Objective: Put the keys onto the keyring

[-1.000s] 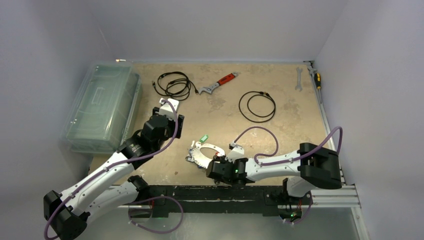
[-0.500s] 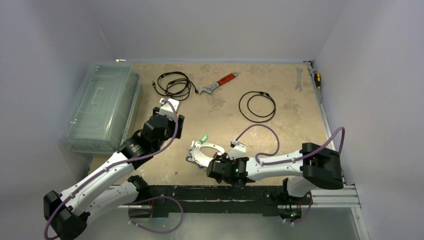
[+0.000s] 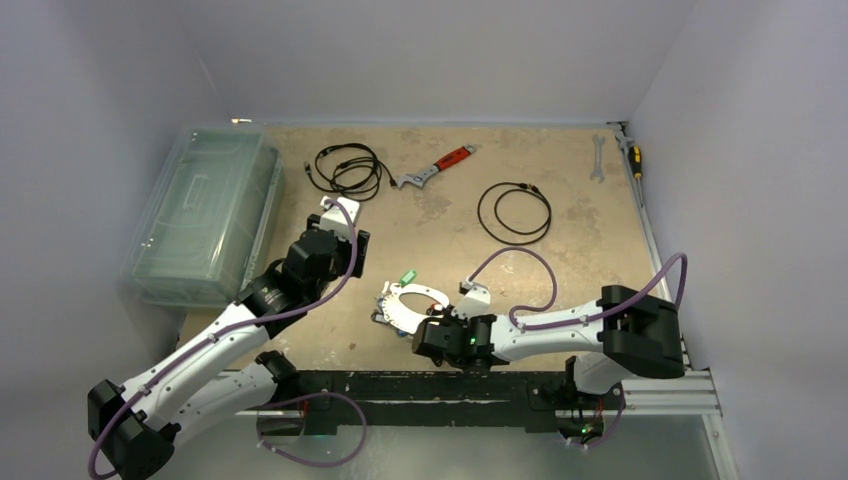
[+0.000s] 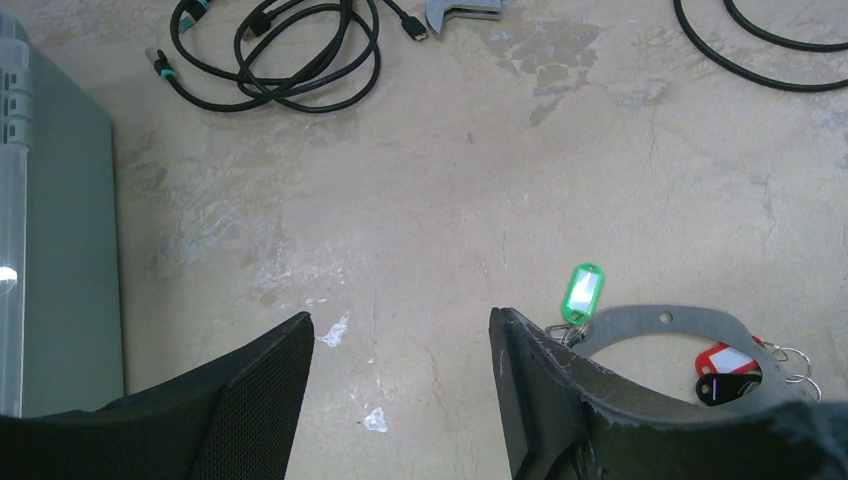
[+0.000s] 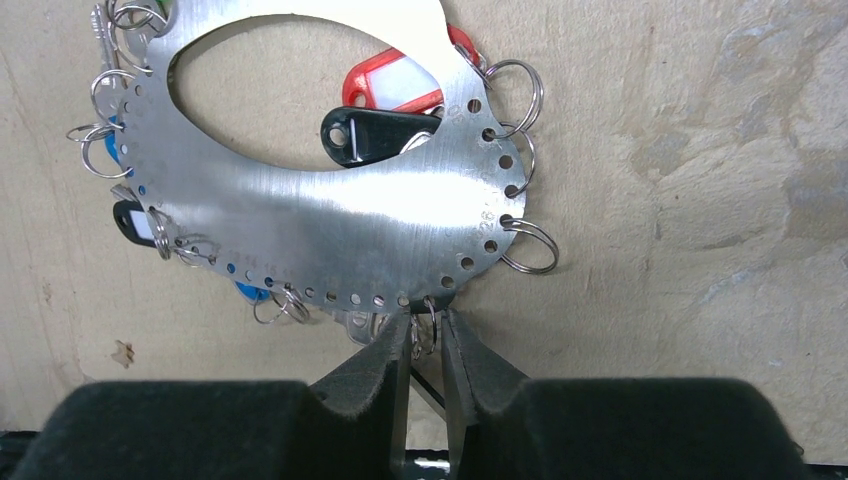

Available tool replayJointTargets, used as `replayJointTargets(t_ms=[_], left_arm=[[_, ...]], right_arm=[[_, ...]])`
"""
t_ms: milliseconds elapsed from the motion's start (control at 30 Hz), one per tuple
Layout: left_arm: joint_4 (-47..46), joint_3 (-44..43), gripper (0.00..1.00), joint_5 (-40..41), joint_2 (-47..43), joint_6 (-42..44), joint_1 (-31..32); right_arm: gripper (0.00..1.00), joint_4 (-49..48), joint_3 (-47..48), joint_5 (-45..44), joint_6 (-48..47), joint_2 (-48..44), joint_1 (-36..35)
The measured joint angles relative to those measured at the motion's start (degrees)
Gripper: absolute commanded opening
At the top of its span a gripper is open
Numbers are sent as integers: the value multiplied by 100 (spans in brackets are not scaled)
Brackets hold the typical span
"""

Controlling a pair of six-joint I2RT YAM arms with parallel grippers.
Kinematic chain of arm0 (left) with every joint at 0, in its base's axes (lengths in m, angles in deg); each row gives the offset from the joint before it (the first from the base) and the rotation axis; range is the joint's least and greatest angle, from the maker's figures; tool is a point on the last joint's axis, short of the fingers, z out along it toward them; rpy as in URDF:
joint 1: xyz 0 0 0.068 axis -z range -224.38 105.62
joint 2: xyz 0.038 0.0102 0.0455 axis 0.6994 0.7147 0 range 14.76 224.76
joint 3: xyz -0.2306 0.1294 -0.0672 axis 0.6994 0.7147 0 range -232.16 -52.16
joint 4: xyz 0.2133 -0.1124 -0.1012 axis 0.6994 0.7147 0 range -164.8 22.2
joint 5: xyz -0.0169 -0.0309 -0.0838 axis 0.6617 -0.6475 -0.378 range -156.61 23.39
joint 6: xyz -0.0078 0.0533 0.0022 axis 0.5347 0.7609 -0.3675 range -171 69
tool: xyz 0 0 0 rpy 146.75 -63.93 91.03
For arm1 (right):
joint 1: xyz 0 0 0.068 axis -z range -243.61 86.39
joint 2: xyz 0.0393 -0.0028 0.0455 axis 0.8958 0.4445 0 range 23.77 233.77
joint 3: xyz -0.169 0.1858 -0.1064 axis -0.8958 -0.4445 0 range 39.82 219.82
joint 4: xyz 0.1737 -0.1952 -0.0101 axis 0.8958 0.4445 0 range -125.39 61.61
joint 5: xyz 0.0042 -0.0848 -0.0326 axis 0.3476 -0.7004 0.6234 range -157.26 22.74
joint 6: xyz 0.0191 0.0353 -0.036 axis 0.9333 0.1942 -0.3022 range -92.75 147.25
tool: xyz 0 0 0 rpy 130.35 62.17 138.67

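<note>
A scuffed beige worktop (image 3: 440, 230) is enclosed by pale walls. The keyring (image 5: 330, 230), a flat perforated metal hoop, is laid near the front edge, between the two arms. The keys (image 5: 375, 130), tagged red, black, green and blue, are gathered around its rim. The jaws of the right arm (image 3: 540, 335) are pressed almost together on a small split ring (image 5: 425, 325) at the near rim. The jaws of the left arm (image 3: 250, 310) are spread wide above bare worktop, left of the keyring.

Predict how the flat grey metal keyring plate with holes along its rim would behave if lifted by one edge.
The keyring plate looks like rigid sheet metal, so probably stays flat. Its brushed surface seems smooth, so it may slip. The split rings and tagged keys sit loose, so would likely dangle.
</note>
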Motion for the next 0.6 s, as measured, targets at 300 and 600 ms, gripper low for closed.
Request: replayJointTargets(t_ms=[300,600], left_arm=[[2,0,64,-42,15,0,0],[2,0,64,-66,15,2,0]], right_arm=[[16,-227,0,-7,-76,90,-2],[0,-304,0,-7,-142,240,0]])
